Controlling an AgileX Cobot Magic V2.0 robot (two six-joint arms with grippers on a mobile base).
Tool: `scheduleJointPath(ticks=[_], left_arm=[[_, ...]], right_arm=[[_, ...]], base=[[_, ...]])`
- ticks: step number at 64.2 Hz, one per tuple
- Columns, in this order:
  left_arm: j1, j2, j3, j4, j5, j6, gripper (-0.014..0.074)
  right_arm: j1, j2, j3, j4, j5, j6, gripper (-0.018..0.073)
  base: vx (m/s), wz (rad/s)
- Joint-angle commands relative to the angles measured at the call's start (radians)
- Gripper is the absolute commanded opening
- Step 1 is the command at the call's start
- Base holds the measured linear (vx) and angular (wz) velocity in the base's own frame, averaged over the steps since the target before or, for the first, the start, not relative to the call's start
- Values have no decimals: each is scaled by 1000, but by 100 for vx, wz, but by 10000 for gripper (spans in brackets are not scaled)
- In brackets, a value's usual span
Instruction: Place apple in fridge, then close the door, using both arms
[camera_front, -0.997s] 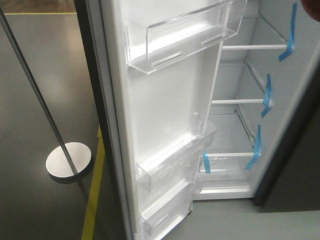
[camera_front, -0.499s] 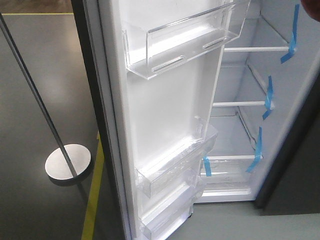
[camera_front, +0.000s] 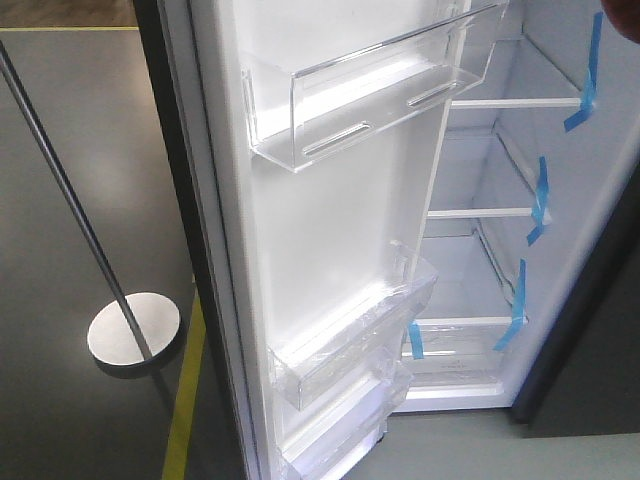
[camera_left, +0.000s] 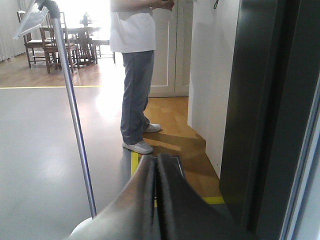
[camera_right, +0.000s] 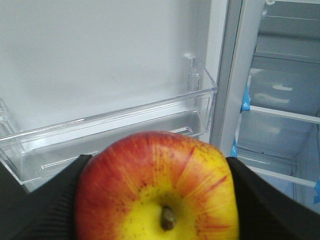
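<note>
The apple (camera_right: 157, 190), red with a yellow patch round its stem, fills the bottom of the right wrist view. My right gripper (camera_right: 157, 162) is shut on it, one black finger (camera_right: 45, 200) on each side. Behind it is the door's white inner lining with a clear bin (camera_right: 110, 135). To the right is the fridge interior (camera_right: 280, 112). In the exterior view the door (camera_front: 330, 230) stands open, and white shelves with blue tape (camera_front: 500, 213) show beside it. My left gripper (camera_left: 157, 165) is shut and holds nothing, just left of the door's dark grey outside (camera_left: 260, 110).
A slanting silver pole (camera_front: 70, 200) on a round base (camera_front: 133, 330) stands left of the door. Yellow floor tape (camera_front: 185, 400) runs by the door's foot. A person (camera_left: 135, 75) in a white shirt stands ahead of the left gripper, by a white wall (camera_left: 212, 75).
In the exterior view the shelves and door bins have drifted slightly down and right, and the pole base slightly left. Neither arm shows in those frames.
</note>
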Motion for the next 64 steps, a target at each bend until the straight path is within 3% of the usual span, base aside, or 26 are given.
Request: scheduleJointPath(ticks=[1, 64], left_arm=[[-7, -14, -17, 0, -75, -10, -6], [-7, -14, -17, 0, -75, -10, -6]], right_arm=[[-5, -14, -30, 23, -78, -7, 196], [-5, -14, -30, 23, -78, -7, 196]], base=[[4, -2], [3, -1]])
